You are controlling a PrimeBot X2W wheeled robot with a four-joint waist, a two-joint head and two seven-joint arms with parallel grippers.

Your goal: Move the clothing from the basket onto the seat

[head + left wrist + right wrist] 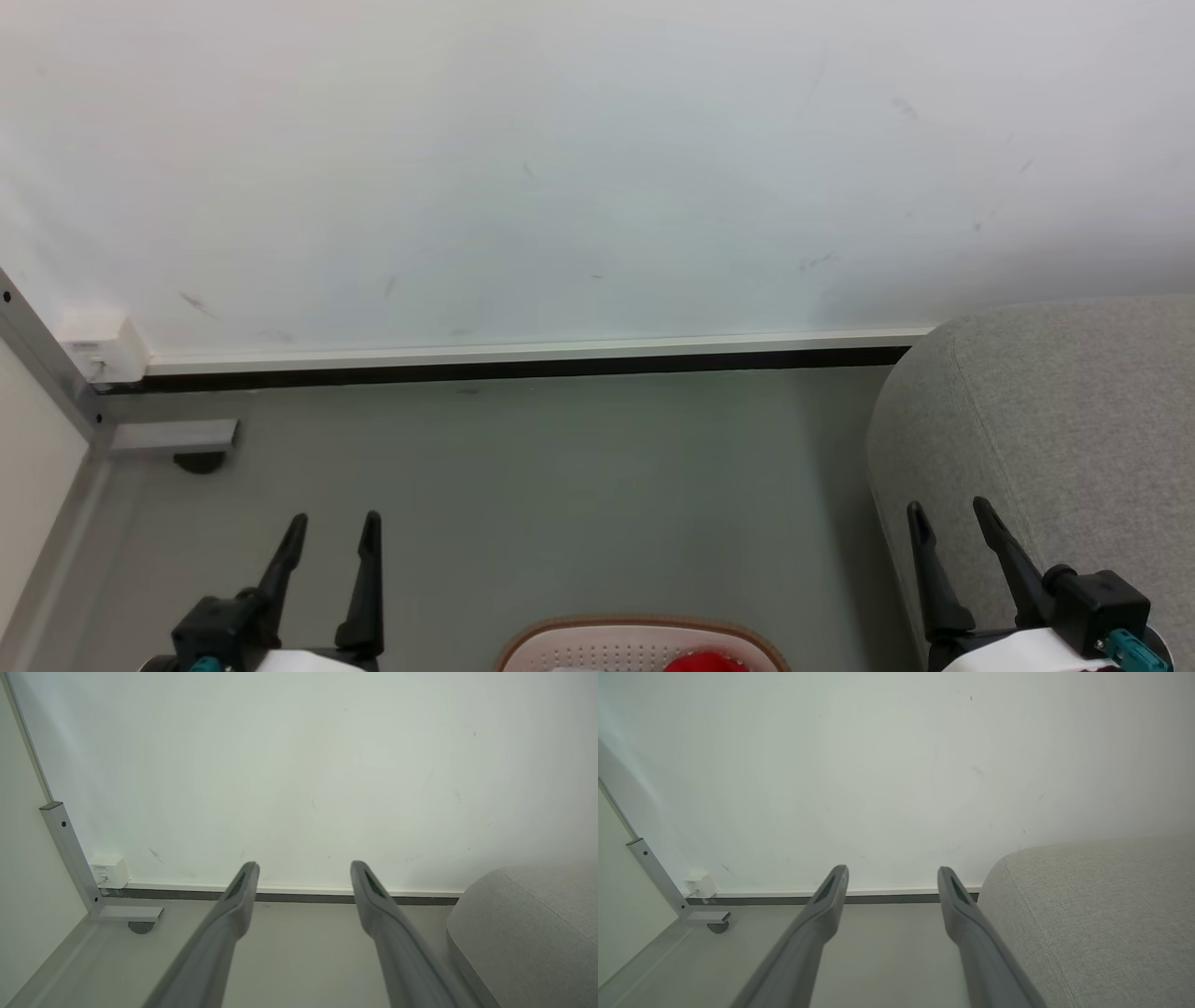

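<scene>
At the bottom edge of the head view shows the far end of the white basket (597, 644) with its tan-brown rim, and a bit of red clothing (707, 663) lies inside it. The light grey seat (1055, 420) fills the right side, also seen as the seat (528, 924) and the seat (1092, 914) in the wrist views. My left gripper (334, 527) stands open left of the basket. My right gripper (948, 515) stands open in front of the seat. Both hold nothing; the left gripper (303, 877) and right gripper (893, 879) point toward the wall.
A white wall (560, 168) with a baseboard runs across the back. A grey metal frame foot (173, 437) and a small white box (105, 347) sit at the left corner. Grey floor (560, 485) stretches between the frame and the seat.
</scene>
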